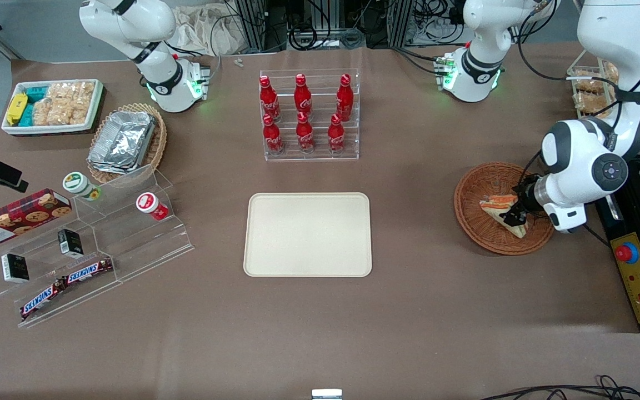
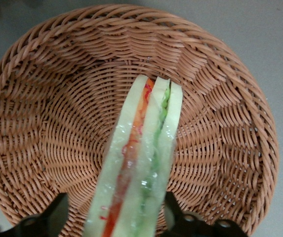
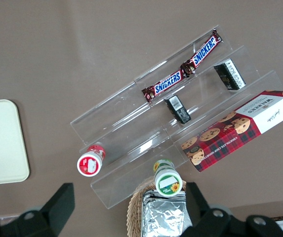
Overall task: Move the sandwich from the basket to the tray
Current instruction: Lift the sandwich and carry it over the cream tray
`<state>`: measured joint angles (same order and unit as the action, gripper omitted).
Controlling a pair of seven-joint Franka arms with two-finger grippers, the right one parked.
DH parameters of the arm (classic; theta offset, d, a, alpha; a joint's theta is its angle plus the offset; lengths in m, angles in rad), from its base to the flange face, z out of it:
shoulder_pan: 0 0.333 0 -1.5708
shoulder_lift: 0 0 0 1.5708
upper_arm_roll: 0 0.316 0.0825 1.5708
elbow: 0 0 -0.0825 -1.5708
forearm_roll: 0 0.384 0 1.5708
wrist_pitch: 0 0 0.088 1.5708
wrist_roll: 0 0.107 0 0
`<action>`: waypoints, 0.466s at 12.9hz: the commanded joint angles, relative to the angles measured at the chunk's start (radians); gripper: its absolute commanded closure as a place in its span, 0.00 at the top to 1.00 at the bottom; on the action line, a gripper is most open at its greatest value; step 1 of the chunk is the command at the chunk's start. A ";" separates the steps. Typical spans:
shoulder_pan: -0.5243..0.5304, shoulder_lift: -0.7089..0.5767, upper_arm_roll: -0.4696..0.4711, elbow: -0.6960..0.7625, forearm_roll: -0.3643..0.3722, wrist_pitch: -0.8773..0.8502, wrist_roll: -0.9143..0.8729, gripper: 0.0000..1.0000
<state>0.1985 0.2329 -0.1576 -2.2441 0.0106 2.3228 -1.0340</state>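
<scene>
Down inside the basket (image 1: 473,222): the left arm's jaws, one on each side of the sandwich (image 1: 502,214). Not clenched yet. One of the black fingers (image 2: 50,217) with a small gap next to the bread, the other one right up against it.

Right between the jaws: the sandwich (image 2: 141,163), standing on its thin edge in the wrist view. Pale bread on the outside, then an orange and red stripe and a green stripe inside. Pointing away from the jaws toward the middle of the basket (image 2: 42,98). Round, reddish-brown and woven all around the jaws, with nothing else in it.

Near the jaws, at the working arm's end of the worktop (image 1: 409,311): a yellow box with a red button (image 1: 625,253).

Well apart from the jaws, toward the parked arm's end: the tray (image 1: 308,234), flat, cream and bare. Lies nearer to the front camera than a clear rack of six red cola bottles (image 1: 304,114).

Farther from the jaws again: clear plastic steps (image 1: 131,244). On them two small round pots, two little dark packets and two Snickers bars (image 1: 67,283). Beside the steps, a red box of cookies (image 1: 17,216).

Farthest from the jaws: a lighter oval basket of foil trays (image 1: 125,141) and a white bin of snack packets (image 1: 53,105).
</scene>
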 commanded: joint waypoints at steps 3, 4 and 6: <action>0.002 -0.041 -0.005 -0.003 0.015 0.009 -0.050 0.00; 0.002 -0.061 -0.007 0.000 0.015 -0.002 -0.052 0.00; -0.008 -0.124 -0.019 0.024 0.017 -0.070 -0.035 0.00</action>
<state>0.1983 0.1919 -0.1622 -2.2293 0.0109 2.3182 -1.0553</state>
